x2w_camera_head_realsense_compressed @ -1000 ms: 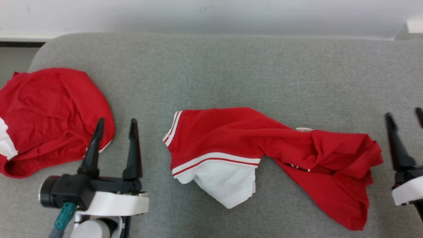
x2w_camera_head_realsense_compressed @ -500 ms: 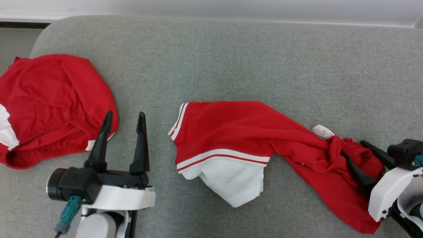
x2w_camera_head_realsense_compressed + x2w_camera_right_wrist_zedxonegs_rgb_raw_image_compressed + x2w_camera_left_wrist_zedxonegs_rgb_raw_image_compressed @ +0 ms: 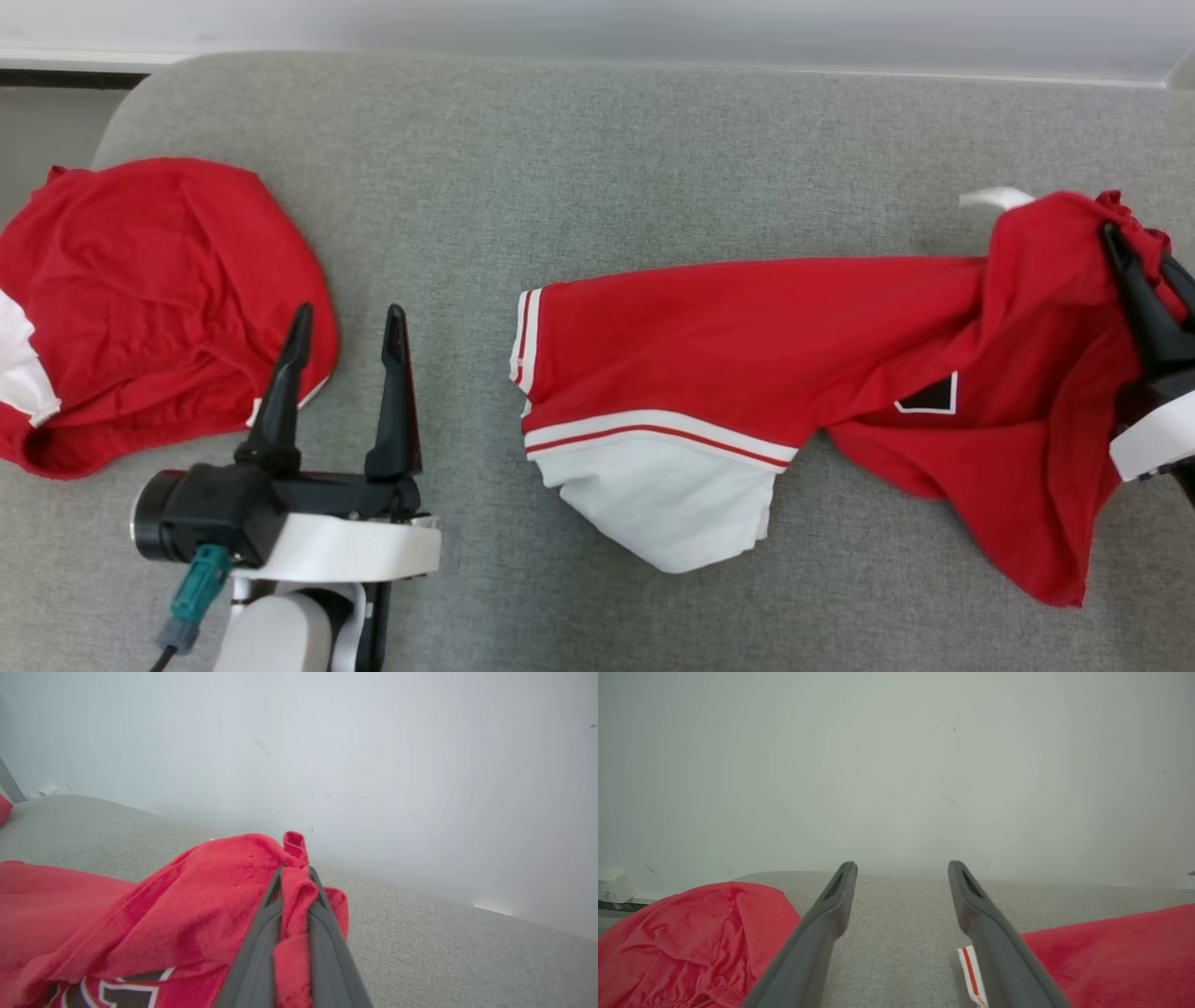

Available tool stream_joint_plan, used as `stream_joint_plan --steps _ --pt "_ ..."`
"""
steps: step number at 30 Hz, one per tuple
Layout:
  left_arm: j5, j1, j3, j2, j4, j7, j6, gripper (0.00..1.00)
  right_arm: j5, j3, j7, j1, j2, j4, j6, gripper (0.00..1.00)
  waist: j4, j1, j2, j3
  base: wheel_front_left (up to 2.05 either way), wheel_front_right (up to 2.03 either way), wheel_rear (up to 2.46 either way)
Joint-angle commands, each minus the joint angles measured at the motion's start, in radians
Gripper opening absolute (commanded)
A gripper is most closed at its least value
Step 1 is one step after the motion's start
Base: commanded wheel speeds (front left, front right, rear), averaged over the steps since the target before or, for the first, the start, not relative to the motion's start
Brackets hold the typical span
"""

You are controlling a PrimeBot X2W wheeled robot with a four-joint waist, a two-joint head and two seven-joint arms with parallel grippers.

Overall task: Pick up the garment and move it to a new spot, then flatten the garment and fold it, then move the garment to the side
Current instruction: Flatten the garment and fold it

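Observation:
A red garment (image 3: 747,345) with a white panel and red-white stripes stretches across the grey cushion (image 3: 597,149). Its right end is lifted and bunched in my right gripper (image 3: 1141,245), which is shut on the cloth at the right edge. The right wrist view shows red fabric (image 3: 205,905) pinched between the two fingers (image 3: 261,952), gripper (image 3: 295,872). My left gripper (image 3: 347,322) stands open over bare cushion, left of the garment's striped sleeve (image 3: 525,341). The left wrist view shows that gripper (image 3: 902,868) with the sleeve edge (image 3: 971,970) beside its right finger.
A second red garment (image 3: 140,299) lies crumpled at the cushion's left end, close to my left gripper's left finger (image 3: 280,392); it appears again (image 3: 691,938) in the left wrist view. A pale wall (image 3: 597,23) runs behind the cushion.
My right gripper has shut on the garment's right end and raised it up and back, pulling the cloth taut and baring a black patch. The left gripper stays put.

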Motion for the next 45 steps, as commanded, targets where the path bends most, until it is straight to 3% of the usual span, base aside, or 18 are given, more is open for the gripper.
stream_joint_plan --steps 1,10,12,13,14,19,24,33,40,45 --pt "0.009 0.000 0.004 0.000 -0.002 0.000 -0.002 1.00 -0.025 -0.007 -0.016 0.006 0.015 0.004 -0.003 0.00 -0.002 -0.0001 0.0000 -0.001 0.00 0.00 0.00" --pt "0.013 0.013 0.012 -0.003 0.002 0.000 -0.009 1.00 -0.158 -0.015 -0.108 0.266 0.135 -0.011 -0.003 0.00 -0.027 -0.0001 0.0000 -0.001 0.00 0.00 0.00" --pt "0.018 0.012 0.012 -0.002 0.006 0.000 -0.013 1.00 -0.175 -0.032 -0.122 0.315 0.166 -0.004 -0.003 0.49 -0.033 -0.0001 0.0000 -0.002 0.00 0.00 0.00" --pt "0.019 0.011 0.013 0.000 0.008 0.000 -0.014 1.00 -0.185 -0.039 -0.125 0.338 0.182 -0.001 -0.003 0.97 -0.035 -0.0001 0.0000 -0.004 0.00 0.00 0.00" --pt "0.019 0.011 0.015 0.001 0.010 0.000 -0.016 1.00 -0.193 -0.048 -0.131 0.359 0.198 -0.003 -0.003 1.00 -0.037 -0.0001 0.0000 -0.006 0.00 0.00 0.00" --pt "0.021 0.021 0.022 0.005 0.018 0.000 -0.016 1.00 -0.227 -0.099 -0.157 0.445 0.259 -0.053 -0.003 1.00 -0.042 -0.0001 0.0000 -0.024 0.00 0.00 0.00" --pt "0.020 0.042 0.034 0.007 0.020 0.000 -0.010 1.00 -0.249 -0.154 -0.170 0.519 0.306 -0.179 -0.003 1.00 -0.043 -0.0001 0.0000 -0.049 0.00 0.00 0.00" --pt "0.019 0.085 0.052 0.011 0.011 0.000 0.000 1.00 -0.251 -0.247 -0.118 0.538 0.324 -0.441 -0.003 1.00 -0.051 -0.0001 0.0000 -0.083 0.00 0.00 0.00" --pt "0.023 0.083 0.047 0.014 0.009 0.000 -0.002 1.00 -0.230 -0.356 -0.045 0.453 0.285 -0.393 -0.003 1.00 -0.043 -0.0001 0.0000 -0.087 0.00 0.00 0.00" --pt "0.024 0.087 0.042 0.014 0.009 0.000 -0.003 1.00 -0.201 -0.377 -0.032 0.434 0.269 -0.343 -0.003 1.00 -0.037 -0.0001 0.0000 -0.085 0.00 0.00 0.00"
